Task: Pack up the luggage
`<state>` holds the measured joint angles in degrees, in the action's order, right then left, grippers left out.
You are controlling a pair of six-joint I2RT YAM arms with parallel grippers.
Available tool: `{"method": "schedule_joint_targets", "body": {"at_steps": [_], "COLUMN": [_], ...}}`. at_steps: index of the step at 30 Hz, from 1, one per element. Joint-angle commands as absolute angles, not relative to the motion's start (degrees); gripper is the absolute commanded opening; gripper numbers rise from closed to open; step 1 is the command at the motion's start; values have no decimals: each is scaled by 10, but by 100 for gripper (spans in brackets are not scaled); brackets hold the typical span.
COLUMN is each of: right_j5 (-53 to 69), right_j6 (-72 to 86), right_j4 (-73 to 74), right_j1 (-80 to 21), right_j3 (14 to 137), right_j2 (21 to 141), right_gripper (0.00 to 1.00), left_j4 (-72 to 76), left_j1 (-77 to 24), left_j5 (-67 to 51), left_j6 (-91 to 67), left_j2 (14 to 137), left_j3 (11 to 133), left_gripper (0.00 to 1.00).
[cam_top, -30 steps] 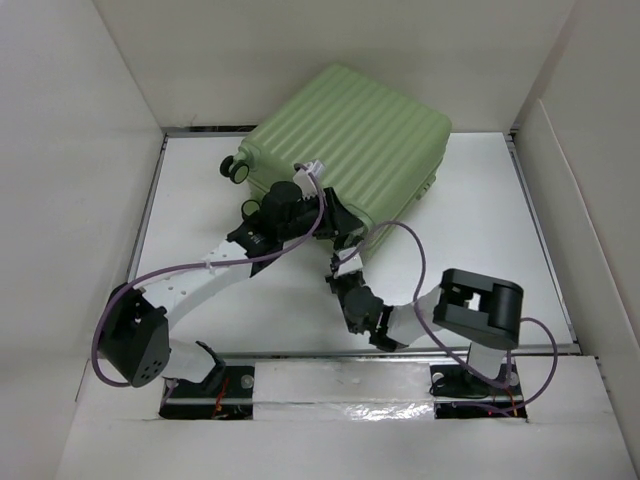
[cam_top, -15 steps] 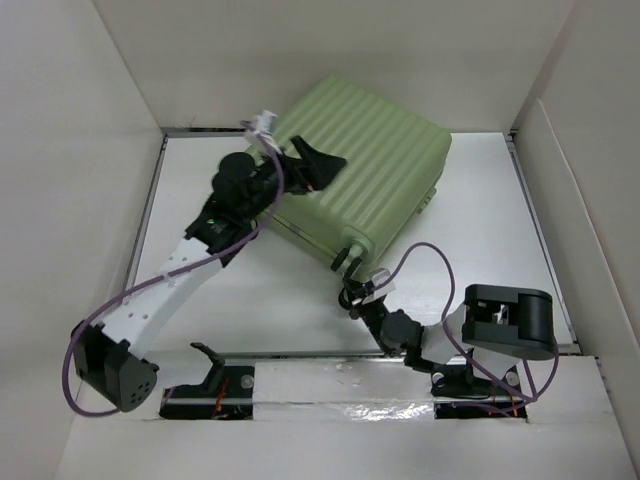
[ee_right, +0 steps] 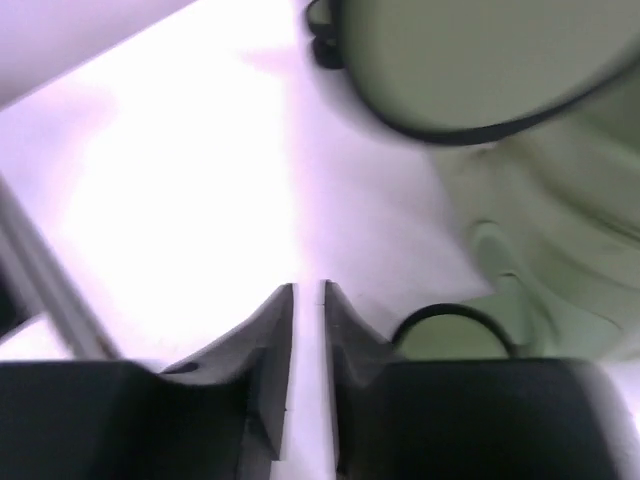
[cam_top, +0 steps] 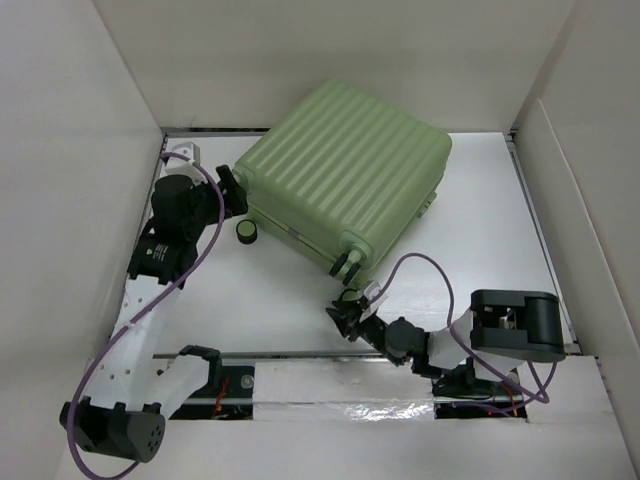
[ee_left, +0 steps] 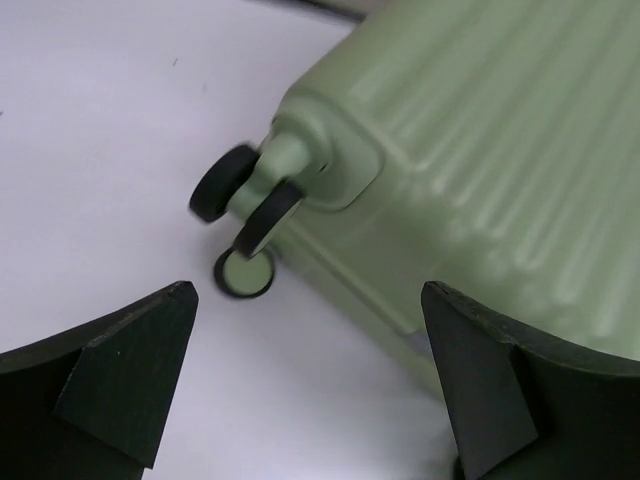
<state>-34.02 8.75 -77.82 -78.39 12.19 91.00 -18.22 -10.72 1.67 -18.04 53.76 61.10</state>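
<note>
The luggage [cam_top: 345, 165], a pale green ribbed suitcase, lies closed and flat at the back of the table. My left gripper [cam_top: 222, 195] hangs wide open at its left corner, facing the black-and-green wheels [ee_left: 245, 200]. Nothing sits between its fingers; the left wrist view shows the gripper [ee_left: 308, 300] over bare table beside the shell [ee_left: 500, 150]. My right gripper [cam_top: 345, 312] is low on the table, just in front of the near corner wheels [cam_top: 350, 265]. In the right wrist view the right gripper [ee_right: 309, 290] shows a narrow slit between its fingers, holding nothing, with a wheel [ee_right: 450, 60] close ahead.
White box walls [cam_top: 80, 150] close in the table on the left, back and right. A metal rail [cam_top: 300, 355] runs along the near edge by the arm bases. Purple cables loop beside both arms.
My left gripper left the suitcase top, swung left to the corner wheels and opened wide. My right gripper drew back toward the near edge and its fingers parted a little.
</note>
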Motion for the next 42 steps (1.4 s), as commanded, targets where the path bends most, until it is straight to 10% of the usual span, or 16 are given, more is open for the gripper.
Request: {"method": "schedule_joint_targets", "body": {"at_steps": [1,6,26,37,40,42], "right_j5": [-295,-297,-344,-388,-403,-375], "right_j6": [105,112,107,173,190,185], "right_j4": [-891,-832,-434,-204,-116,-64], "right_j1": [-792,-797,-802,-773,-725,-659], "right_j3": [120,72,85,113,127,144], "right_j2": [880,794,462,317,259,238], "right_gripper": [40,75,81,81,81,41], "left_j4": [-196,-190,-154,-133,-138,-144], "left_j1": [-101,-101,-101,-126,-158,-173], "left_j5": [13,46,19,-72,-66,-73], "left_j6": [-90,-55,66,77,71,59], "left_j2": [566,616,820,825,833,832], "left_j3": [594,622,706,720,727,732], "left_gripper": [97,99,89,8,0,0]}}
